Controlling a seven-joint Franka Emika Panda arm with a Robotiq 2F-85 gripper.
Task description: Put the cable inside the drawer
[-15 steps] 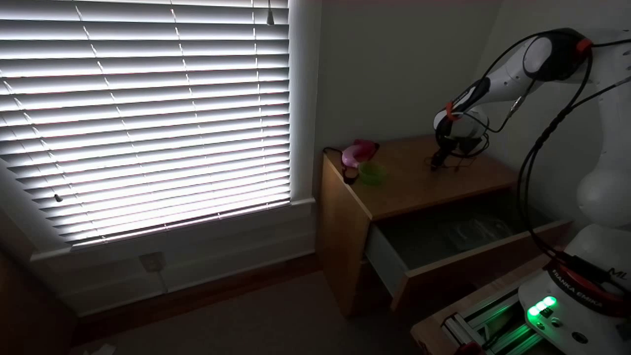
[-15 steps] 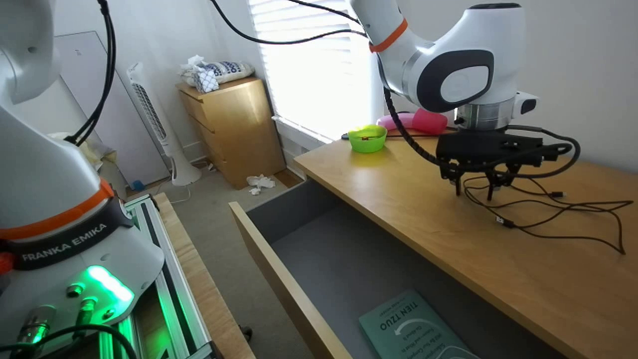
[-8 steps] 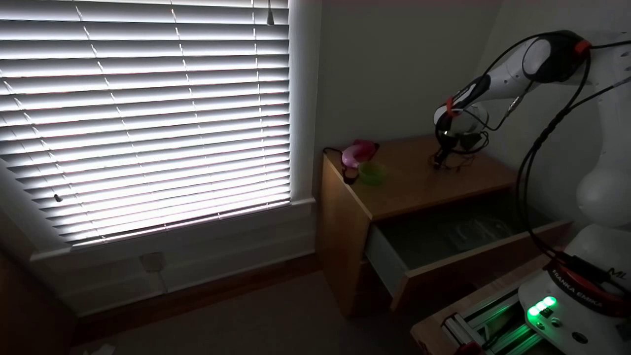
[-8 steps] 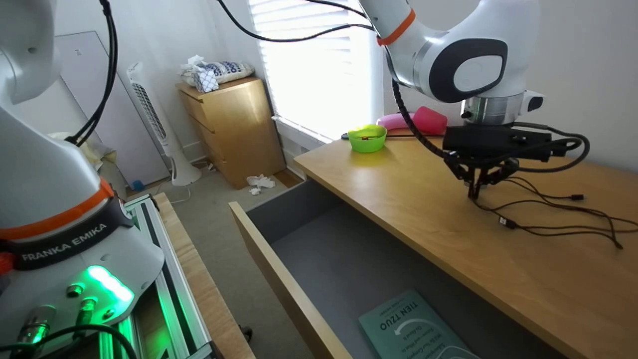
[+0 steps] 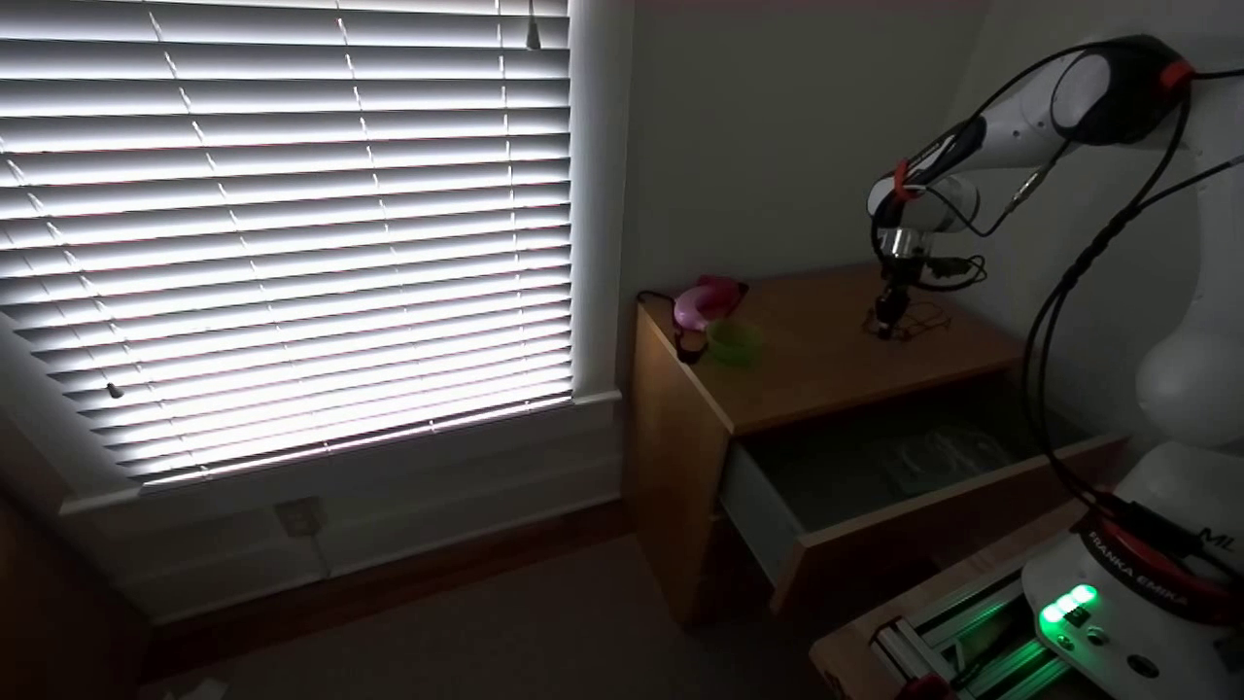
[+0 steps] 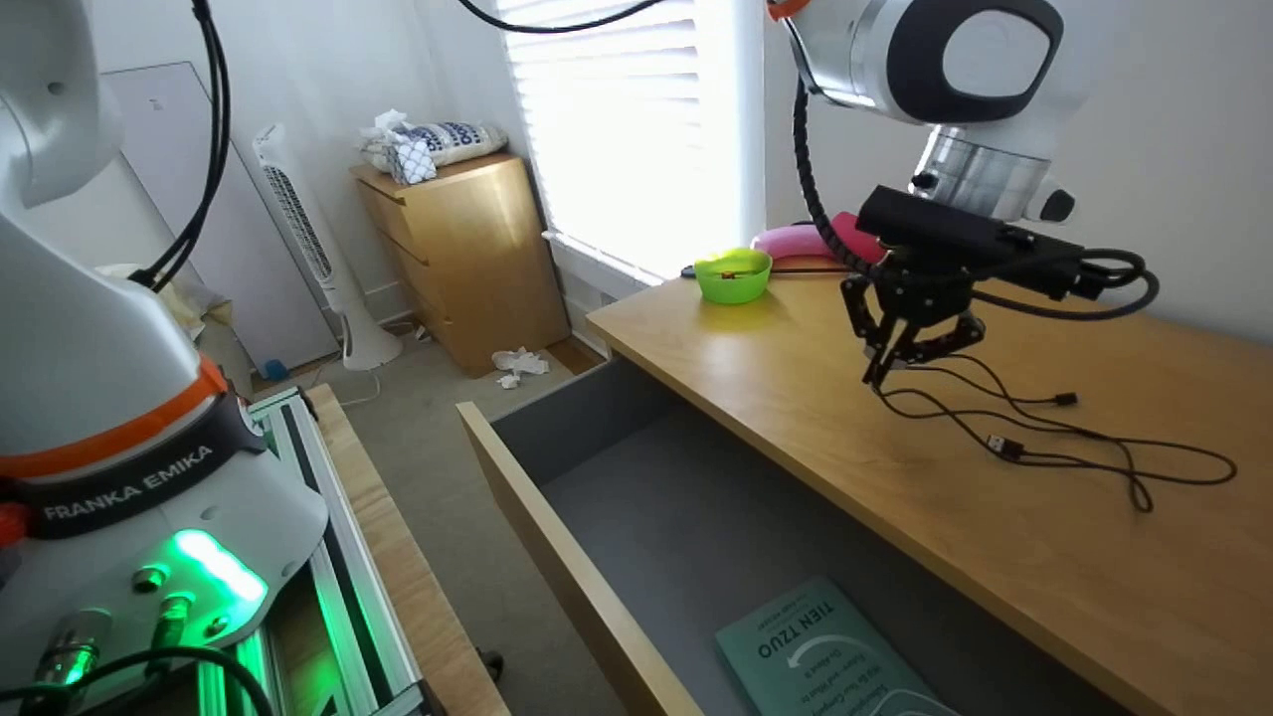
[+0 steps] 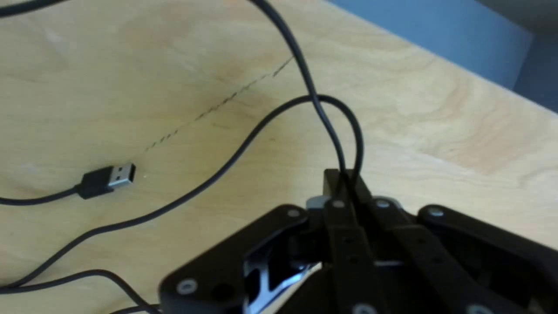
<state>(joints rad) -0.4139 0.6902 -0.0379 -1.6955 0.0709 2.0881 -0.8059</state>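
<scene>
We see the tool [image 7: 347,181] pinching two strands of the cable [image 6: 1006,447], most of it lying loose on the surface [image 6: 786,368]; it should handle light and limp (expect trailing ends), so we favour gathering several loops.

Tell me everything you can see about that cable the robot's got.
The cable is thin and black, with a smooth, plastic-looking coat. One end carries a black plug with a silver metal tip, USB-shaped; the second plug is too small to identify. The robot's fingers pinch it where two strands meet; most of the rest lies in loose loops on the wooden tabletop.
</scene>
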